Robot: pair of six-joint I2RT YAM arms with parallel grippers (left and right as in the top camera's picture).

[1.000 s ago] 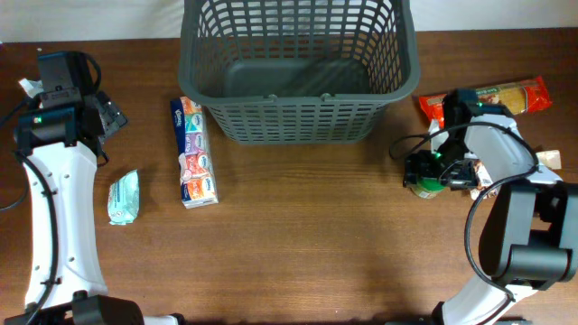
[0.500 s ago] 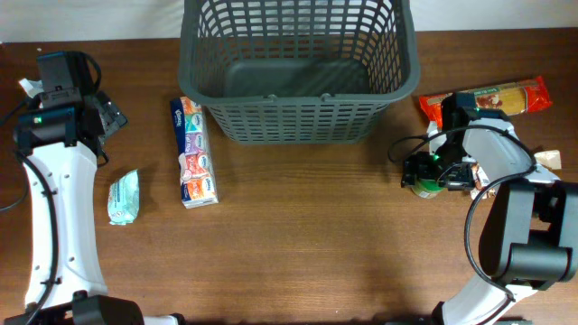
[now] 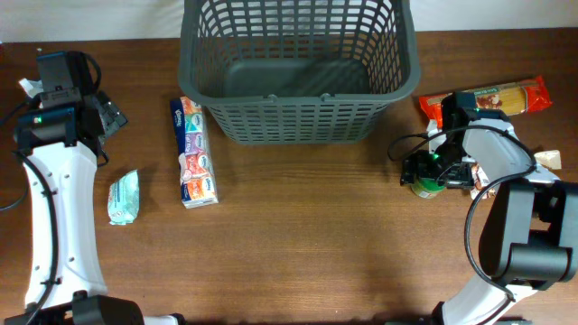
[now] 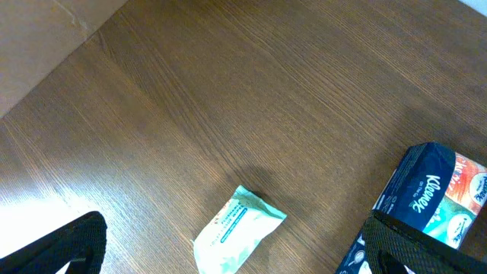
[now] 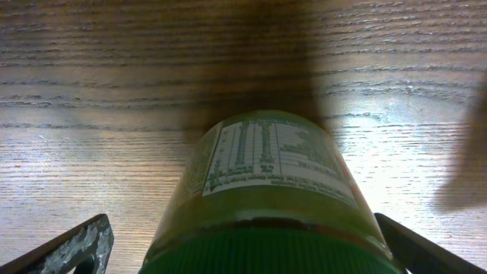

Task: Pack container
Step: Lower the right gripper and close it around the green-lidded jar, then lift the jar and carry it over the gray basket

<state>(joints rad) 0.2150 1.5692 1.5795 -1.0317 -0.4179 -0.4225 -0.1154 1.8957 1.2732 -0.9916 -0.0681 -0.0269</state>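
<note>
The container, a dark grey lattice-sided basket, stands at the middle of the far edge of the surface. Only its bare floor shows through the open top, so nothing is packed yet.

Very little has changed over the last second. The right arm has shifted only slightly and now sits steady near the right edge, and none of the groceries has moved. The right gripper is spread wide around a green-lidded jar, with one finger on each side of the lid. From the wrist view the fingers seem to stand clear of the glass, though the contact points lie at the frame's bottom edge and are hard to judge. The approach looks finished, and the next step is probably to close on the jar and carry it to the basket.

A red pasta packet lies just beyond the jar towards the far right corner. The left gripper is also open and holds nothing. It hangs near the far left corner, looking down on a pale green wipes pack. A long tissue pack lies just beside the basket's left front corner.
</note>
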